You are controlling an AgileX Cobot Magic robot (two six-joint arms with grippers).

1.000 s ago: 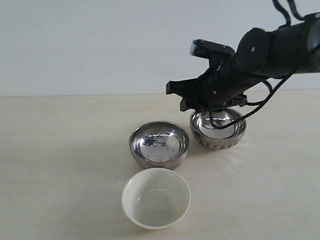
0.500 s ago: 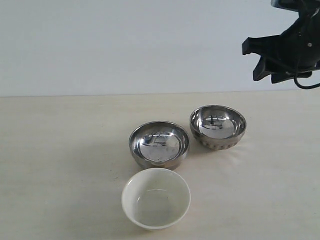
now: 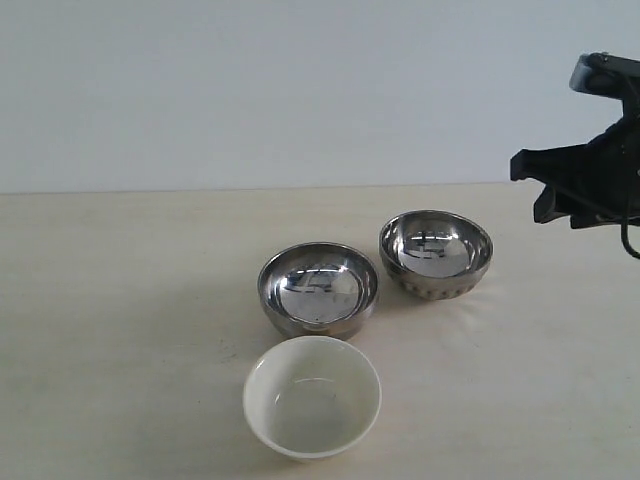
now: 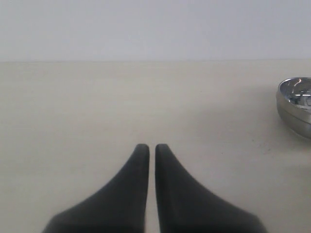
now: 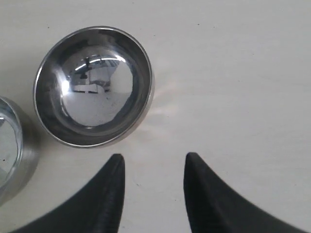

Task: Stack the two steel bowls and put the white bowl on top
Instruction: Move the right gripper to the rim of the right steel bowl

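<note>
While the right gripper (image 5: 153,162) hangs above the table (image 3: 120,300) with its jaws apart and empty, the ribbed steel bowl (image 3: 436,254) sits just behind and right of the smooth steel bowl (image 3: 318,289) — nearly touching it. Directly in front of the smooth one rests the white bowl (image 3: 312,396), while the left gripper (image 4: 151,148) is pressed almost closed, holding nothing — well left of it.

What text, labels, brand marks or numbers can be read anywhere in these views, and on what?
None: no readable text in any view.
Smooth steel bowl: reflections only, no stamp.
Ribbed steel bowl: reflections only.
White bowl: plain.
Right gripper and left gripper: plain black, no marking.
Table and wall: bare.
</note>
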